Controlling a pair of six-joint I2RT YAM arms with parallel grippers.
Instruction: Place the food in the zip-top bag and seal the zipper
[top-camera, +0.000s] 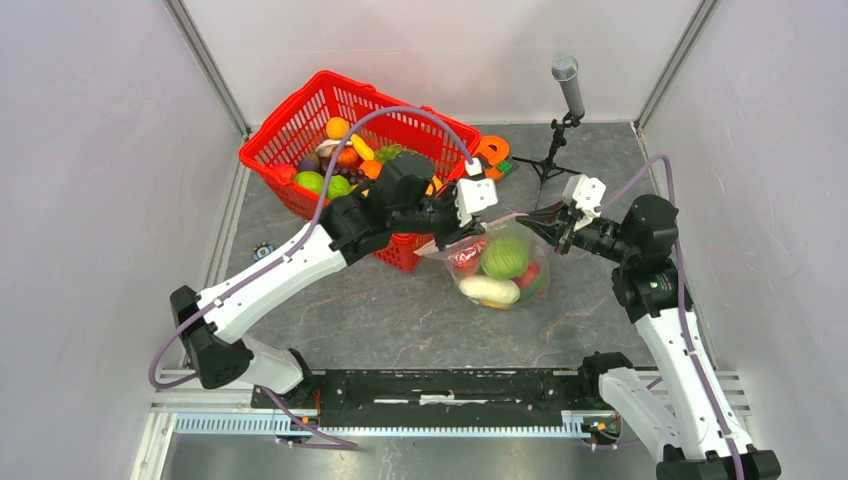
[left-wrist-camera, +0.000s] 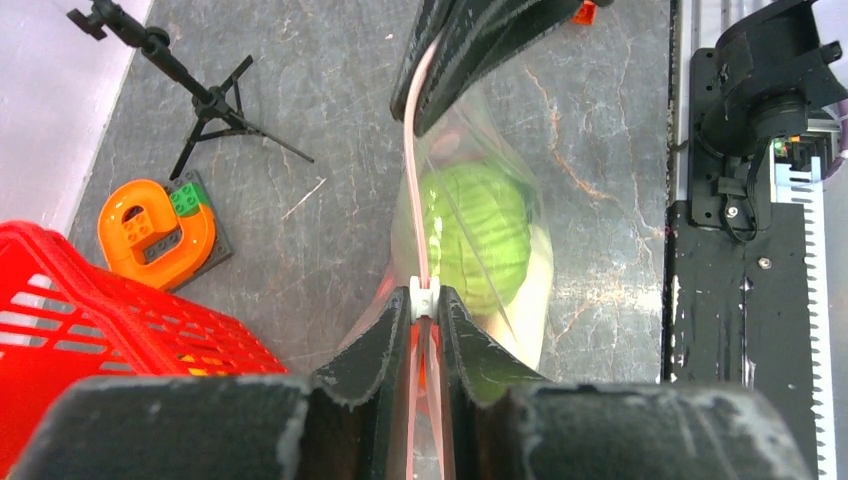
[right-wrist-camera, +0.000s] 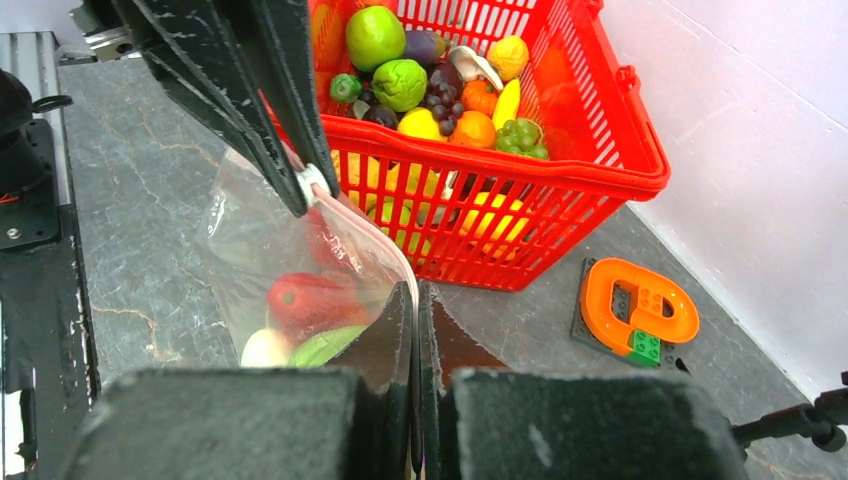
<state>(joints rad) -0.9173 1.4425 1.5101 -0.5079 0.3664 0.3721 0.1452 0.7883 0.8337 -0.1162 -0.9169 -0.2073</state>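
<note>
Left jaws: seen closest in the left wrist view, pressed together on the thin pale-pink zipper strip (left-wrist-camera: 412, 180), with a small white slider (left-wrist-camera: 424, 297) lodged at their tips.
Right jaws: pinched tight on the other end of the same strip, as shown at the top of the left wrist view and low in the right wrist view.
Zipper strip: stretched between both pairs of jaws. Both wrist views show it end to end, slightly curved.
Clear crinkly zip-top plastic bag (top-camera: 500, 265): held by its top edge between the arms, just beside the red mesh plastic basket (top-camera: 280, 115). Its body sags toward the grey marbled worktop (top-camera: 380, 320), and contact cannot be told.
Bagged food: a green ribbed toy vegetable (top-camera: 506, 257) and a white oblong piece (top-camera: 489, 290) are shown from above. A glossy red piece (right-wrist-camera: 305, 300) is plain in the right wrist view.
Basket food: glossy toy fruits and vegetables (right-wrist-camera: 400, 85) are piled inside, shown best by the right wrist view.
Flat orange e-shaped block (right-wrist-camera: 640, 310): laid on the worktop near the basket, with a small green brick (right-wrist-camera: 645, 345) on it.
Grey microphone on a black tripod (top-camera: 568, 85): shown whole only from above.
</note>
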